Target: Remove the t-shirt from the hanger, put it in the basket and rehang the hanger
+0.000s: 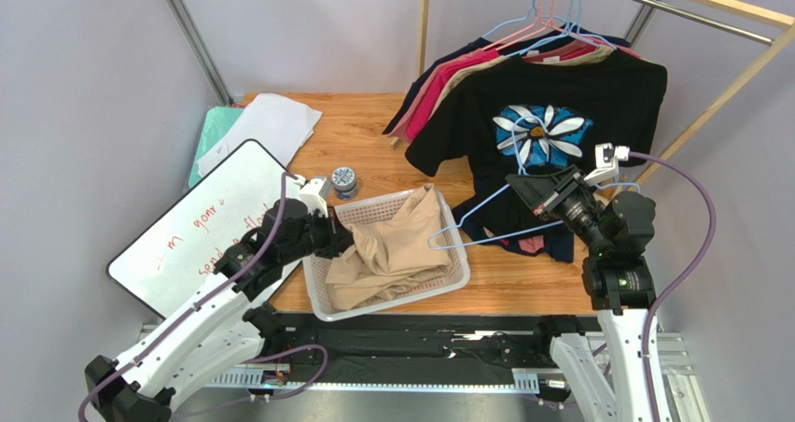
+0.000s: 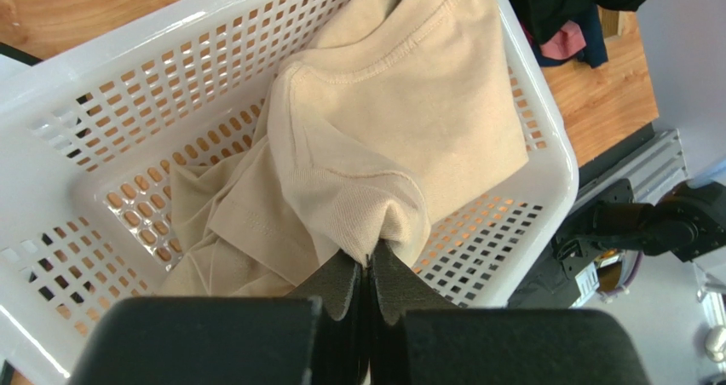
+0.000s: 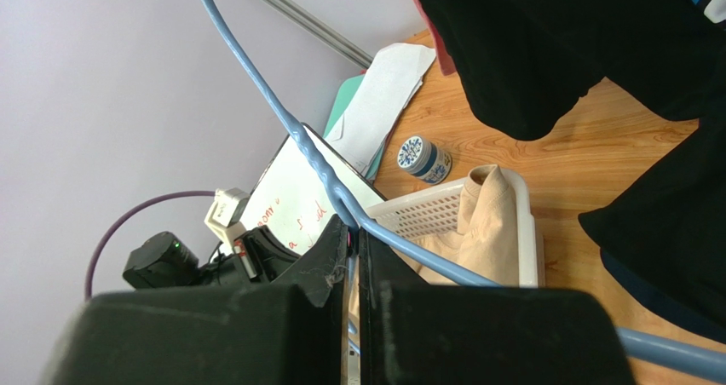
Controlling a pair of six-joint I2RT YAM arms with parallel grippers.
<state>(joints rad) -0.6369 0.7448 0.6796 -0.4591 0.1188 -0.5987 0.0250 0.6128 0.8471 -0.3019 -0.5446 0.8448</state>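
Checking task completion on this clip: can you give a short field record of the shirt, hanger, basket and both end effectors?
blue hanger: bare, no garment on it
beige t-shirt: bunched in the white basket
left end effector: shut on a fold of the beige t-shirt
right end effector: shut on the blue hanger
rack: black flower-print shirt hanging, more shirts behind it
status: shirt appears off the hanger

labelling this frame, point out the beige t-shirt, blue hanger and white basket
beige t-shirt [image 2: 400,104], left wrist view, upper panel
blue hanger [image 3: 322,170], right wrist view, twisted neck
white basket [image 2: 153,40], left wrist view, top rim
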